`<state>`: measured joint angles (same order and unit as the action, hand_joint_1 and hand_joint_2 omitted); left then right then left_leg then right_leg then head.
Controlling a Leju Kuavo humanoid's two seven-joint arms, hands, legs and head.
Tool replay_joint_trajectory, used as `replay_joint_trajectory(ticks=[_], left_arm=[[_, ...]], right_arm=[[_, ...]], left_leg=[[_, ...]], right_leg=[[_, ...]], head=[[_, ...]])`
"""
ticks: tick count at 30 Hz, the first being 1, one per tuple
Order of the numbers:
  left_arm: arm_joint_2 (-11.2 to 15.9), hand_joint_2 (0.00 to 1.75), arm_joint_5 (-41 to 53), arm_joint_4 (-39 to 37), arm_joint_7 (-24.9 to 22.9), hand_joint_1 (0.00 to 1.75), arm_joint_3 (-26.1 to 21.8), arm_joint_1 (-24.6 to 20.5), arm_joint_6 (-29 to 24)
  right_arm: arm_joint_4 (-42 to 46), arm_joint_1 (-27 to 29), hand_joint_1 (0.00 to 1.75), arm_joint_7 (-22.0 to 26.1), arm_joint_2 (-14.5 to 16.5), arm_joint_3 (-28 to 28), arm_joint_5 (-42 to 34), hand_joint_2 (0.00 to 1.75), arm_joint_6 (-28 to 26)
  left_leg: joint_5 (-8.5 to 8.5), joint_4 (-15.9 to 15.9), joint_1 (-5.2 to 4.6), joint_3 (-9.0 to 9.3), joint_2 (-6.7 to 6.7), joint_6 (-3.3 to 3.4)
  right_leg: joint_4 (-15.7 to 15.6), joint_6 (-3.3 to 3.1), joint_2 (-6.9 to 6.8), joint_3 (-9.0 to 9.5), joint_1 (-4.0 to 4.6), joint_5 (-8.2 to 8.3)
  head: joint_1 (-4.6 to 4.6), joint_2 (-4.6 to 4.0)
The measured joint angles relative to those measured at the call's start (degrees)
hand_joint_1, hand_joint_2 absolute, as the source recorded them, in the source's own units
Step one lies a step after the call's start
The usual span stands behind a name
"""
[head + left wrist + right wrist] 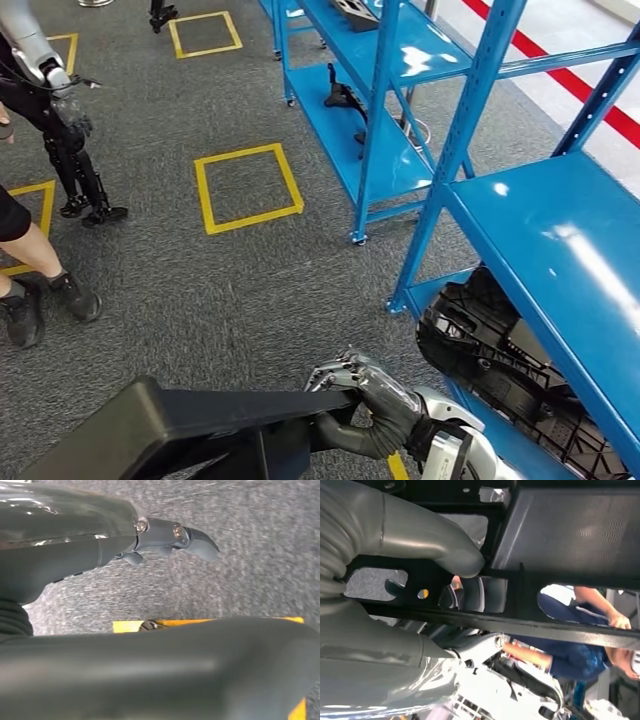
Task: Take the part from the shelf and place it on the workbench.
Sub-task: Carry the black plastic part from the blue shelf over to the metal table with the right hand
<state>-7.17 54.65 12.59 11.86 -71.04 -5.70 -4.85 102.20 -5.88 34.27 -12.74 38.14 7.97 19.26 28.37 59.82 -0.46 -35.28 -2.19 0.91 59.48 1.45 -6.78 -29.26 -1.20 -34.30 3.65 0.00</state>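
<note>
Grasping one end of the long black part [189, 425], the right hand [370, 400] holds it above grey carpet [226, 280]; left hand [113, 545] state cannot be determined. No legible writing.

Floor: grey carpet [226, 290] lay left of the blue shelving [528, 230].
Markings: yellow taped squares [247, 187] sat near that shelving (another farther back).
Stripe: a red line [573, 85] ran behind it.
Light: glare shone on its boards.
</note>
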Motion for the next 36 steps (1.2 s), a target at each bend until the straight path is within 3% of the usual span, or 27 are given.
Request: replay_joint_trajectory(ticks=[2,3,5,6,7,8,10,12,14,15,16,18,20,21,22,23,25,27,29,30,32,34,36], left_arm=[[-0.1,1.75,0.0,0.0,0.0,0.00,0.2,-0.2,0.0],[-0.1,1.75,0.0,0.0,0.0,0.00,0.3,-0.4,0.0],[-0.3,1.75,0.0,0.0,0.0,0.00,0.3,-0.7,0.1],[-0.4,1.75,0.0,0.0,0.0,0.00,0.4,-0.7,0.2],[-0.5,1.75,0.0,0.0,0.0,0.00,0.4,-0.7,0.2],[-0.6,1.75,-0.1,0.0,0.0,0.00,0.4,-0.7,0.3],[-0.9,1.75,-0.1,0.0,0.0,0.00,0.4,-0.8,0.5],[-1.1,1.75,-0.1,0.0,0.0,0.00,0.4,-1.0,0.5],[-1.2,1.75,-0.1,0.0,0.0,0.00,0.4,-0.8,0.5],[-1.2,1.75,-0.1,0.0,0.0,0.00,0.4,-0.7,0.5],[-1.3,1.75,-0.1,0.0,0.0,0.00,0.4,-0.6,0.5],[-1.4,1.75,-0.2,0.0,-0.1,0.00,0.4,-0.8,0.3],[-1.5,1.75,-0.2,0.0,-0.4,0.00,0.4,-0.7,0.1],[-1.5,1.75,-0.2,0.0,-0.5,0.00,0.4,-0.6,-0.1],[-1.6,1.75,-0.2,0.0,-0.6,0.00,0.4,-0.4,-0.1],[-1.6,1.75,-0.2,0.0,-0.7,0.00,0.4,-0.2,-0.1],[-1.6,1.75,-0.2,0.0,-0.8,0.00,0.4,-0.2,-0.2],[-1.6,1.75,-0.2,0.0,-0.9,0.00,0.4,-0.3,-0.2],[-1.7,1.75,-0.2,0.0,-1.1,0.00,0.4,-0.2,-0.2],[-1.7,1.75,-0.2,0.0,-1.1,0.00,0.4,0.0,-0.2],[-1.7,1.75,-0.2,0.0,-1.4,0.00,0.3,0.0,-0.3],[-2.0,1.75,-0.2,0.0,-1.7,0.00,0.3,-0.3,-0.3],[-2.3,1.75,-0.3,0.0,-2.0,0.00,0.3,-0.3,-0.2]], right_arm=[[0.1,0.0,1.75,0.0,-0.1,0.0,-0.1,1.75,-0.1],[0.1,0.1,1.75,0.0,-0.2,0.0,-0.1,1.75,-0.1],[0.0,0.4,1.75,0.0,-0.5,0.0,-0.2,1.75,0.1],[-0.1,0.4,1.75,-0.1,-0.7,0.0,-0.3,1.75,0.2],[-0.1,0.4,1.75,-0.3,-0.8,0.1,-0.3,1.75,0.3],[-0.2,0.2,1.75,-0.4,-0.9,0.1,-0.4,1.75,0.5],[-0.2,0.0,1.75,-0.6,-1.1,0.2,-0.6,1.75,0.7],[-0.3,-0.2,1.75,-0.7,-1.3,0.2,-0.7,1.75,0.8],[-0.4,-0.6,1.75,-0.7,-1.4,0.3,-1.0,1.75,0.8],[-0.4,-0.8,1.75,-0.7,-1.4,0.3,-1.1,1.75,0.9],[-0.4,-1.0,1.75,-0.7,-1.4,0.3,-1.2,1.75,0.9],[-0.4,-1.1,1.75,-0.7,-1.4,0.3,-1.3,1.75,0.9],[-0.4,-1.0,1.75,-0.8,-1.5,0.3,-1.5,1.75,0.9],[-0.4,-1.1,1.75,-0.8,-1.5,0.3,-1.5,1.75,0.9],[-0.4,-1.1,1.75,-0.8,-1.5,0.3,-1.5,1.75,1.0],[-0.4,-1.1,1.75,-0.9,-1.5,0.3,-1.6,1.75,1.0],[-0.4,-1.2,1.75,-1.0,-1.5,0.3,-1.6,1.75,1.0],[-0.4,-1.2,1.75,-1.0,-1.6,0.3,-1.6,1.75,1.0],[-0.4,-1.3,1.75,-1.1,-1.7,0.3,-1.6,1.75,1.0],[-0.3,-1.3,1.75,-1.1,-1.7,0.3,-1.7,1.75,1.0],[-0.2,-1.3,1.75,-1.1,-1.9,0.3,-1.8,1.75,1.0],[-0.2,-1.1,1.75,-1.2,-2.4,0.3,-1.9,1.75,1.0],[-0.2,-0.8,1.75,-1.3,-2.9,0.3,-1.9,1.75,1.0]], left_leg=[[-0.20,-0.7,0.32,0.60,1.17,0.75],[-0.17,-0.7,0.28,0.72,1.86,0.97],[-0.06,-0.7,0.20,0.82,3.43,1.23],[0.02,-0.7,0.17,0.94,4.27,1.26],[0.13,-0.6,0.17,1.12,5.12,1.23],[0.28,-0.6,0.19,1.36,5.99,1.12],[0.70,-0.3,0.24,1.59,7.66,0.68],[0.89,0.0,0.39,1.34,9.09,0.07],[0.87,-0.1,0.62,1.10,10.21,-0.53],[1.08,0.1,0.60,1.00,9.59,-0.80],[1.68,1.0,0.53,0.58,8.24,-1.08],[4.34,6.2,0.52,-2.05,4.55,-1.68],[6.99,13.4,0.88,-5.98,3.12,-2.22],[7.13,15.2,1.02,-7.07,2.94,-2.37],[6.22,14.9,1.11,-7.06,2.76,-2.44],[4.38,12.3,1.14,-5.88,2.37,-2.39],[0.80,4.9,0.73,-2.24,-0.11,-1.88],[-0.19,1.0,0.02,-0.48,-2.27,-1.00],[0.10,0.7,-0.42,-0.50,-1.73,-0.20],[0.06,0.4,-0.39,-0.26,-1.09,0.17],[-0.03,-0.3,-0.07,0.45,0.26,1.01],[0.04,-0.5,0.13,0.82,1.77,1.52],[0.19,-0.5,0.08,0.97,3.47,1.66]], right_leg=[[3.6,0.13,3.27,-1.33,-0.10,-2.30],[7.1,0.04,5.03,-3.11,-0.08,-3.89],[13.9,0.00,6.39,-7.26,-0.01,-5.99],[15.2,0.03,6.54,-8.47,0.02,-5.54],[14.2,0.08,6.68,-8.63,0.03,-3.92],[11.3,0.11,7.11,-7.83,0.02,-1.40],[4.1,0.07,9.63,-5.32,-0.21,2.76],[0.8,-0.15,11.46,-4.12,-0.26,3.71],[0.5,-0.67,10.57,-3.88,-0.12,3.58],[0.4,-1.02,9.86,-3.67,-0.14,3.57],[0.2,-1.37,9.08,-3.45,-0.19,3.55],[0.0,-1.94,7.29,-3.05,-0.14,3.30],[0.0,-2.15,5.41,-2.79,0.02,2.90],[0.0,-2.12,4.56,-2.62,0.06,2.68],[0.0,-2.03,3.76,-2.36,0.06,2.43],[0.0,-1.90,2.99,-1.99,0.06,2.14],[0.0,-1.50,1.58,-1.20,0.19,1.49],[-0.1,-0.92,0.39,-0.72,0.39,1.00],[-0.4,-0.30,-0.85,-0.25,0.38,0.72],[-0.3,0.02,-0.80,0.14,0.25,0.39],[2.1,0.32,1.89,-0.29,0.06,-1.45],[8.7,0.15,5.43,-3.58,0.04,-4.52],[14.4,0.08,6.41,-7.40,0.13,-5.82]], head=[[-0.08,0.00],[-0.10,0.00],[-0.13,0.00],[-0.13,0.00],[-0.13,0.00],[-0.13,0.00],[-0.13,0.00],[-0.11,0.00],[-0.10,0.00],[-0.09,0.00],[-0.07,0.00],[-0.04,0.00],[-0.04,0.00],[-0.04,0.00],[-0.04,0.00],[-0.04,0.00],[-0.04,0.00],[-0.05,0.00],[-0.07,0.00],[-0.07,0.00],[-0.10,0.00],[-0.17,0.00],[-0.20,0.00]])
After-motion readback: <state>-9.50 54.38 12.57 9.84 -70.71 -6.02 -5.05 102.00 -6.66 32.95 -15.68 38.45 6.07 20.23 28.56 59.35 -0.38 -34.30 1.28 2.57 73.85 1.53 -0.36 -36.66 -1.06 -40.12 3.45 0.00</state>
